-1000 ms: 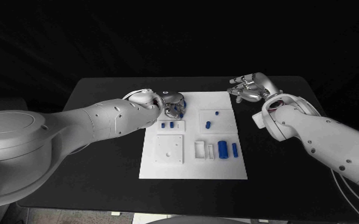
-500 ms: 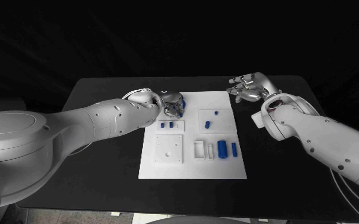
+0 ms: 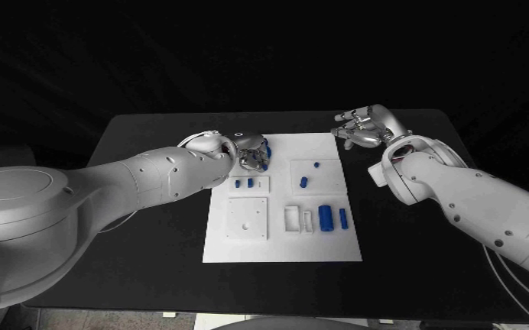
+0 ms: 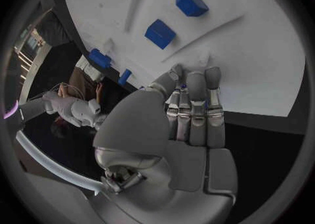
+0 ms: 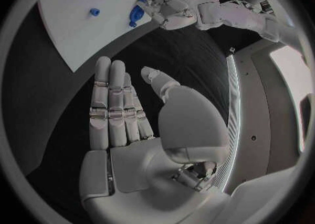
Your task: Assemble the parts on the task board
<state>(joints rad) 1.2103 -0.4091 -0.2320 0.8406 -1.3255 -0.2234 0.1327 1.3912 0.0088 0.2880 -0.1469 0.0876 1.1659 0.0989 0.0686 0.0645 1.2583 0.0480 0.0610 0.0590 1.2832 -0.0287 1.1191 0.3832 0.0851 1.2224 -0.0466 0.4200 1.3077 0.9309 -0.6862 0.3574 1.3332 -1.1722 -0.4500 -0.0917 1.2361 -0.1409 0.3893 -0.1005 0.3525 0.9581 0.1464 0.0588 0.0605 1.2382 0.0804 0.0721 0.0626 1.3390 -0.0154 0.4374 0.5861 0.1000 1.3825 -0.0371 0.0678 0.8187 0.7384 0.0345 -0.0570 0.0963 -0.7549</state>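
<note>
Head view: white task board (image 3: 282,238) lies mid-desk (image 3: 144,192), blue parts (image 3: 326,217) toward its 3 o'clock side. Left hand (image 3: 252,154) hovers over the board's 11 o'clock corner; whether it holds anything, I cannot tell. Right hand (image 3: 364,127) off the 1 o'clock corner, fingers extended, empty.

My black worktop (image 3: 154,269) stands before a plain dark backdrop that swallows everything beyond its far edge. Below the worktop's near edge a strip of pale floor (image 3: 132,318) shows, dimly lit.
</note>
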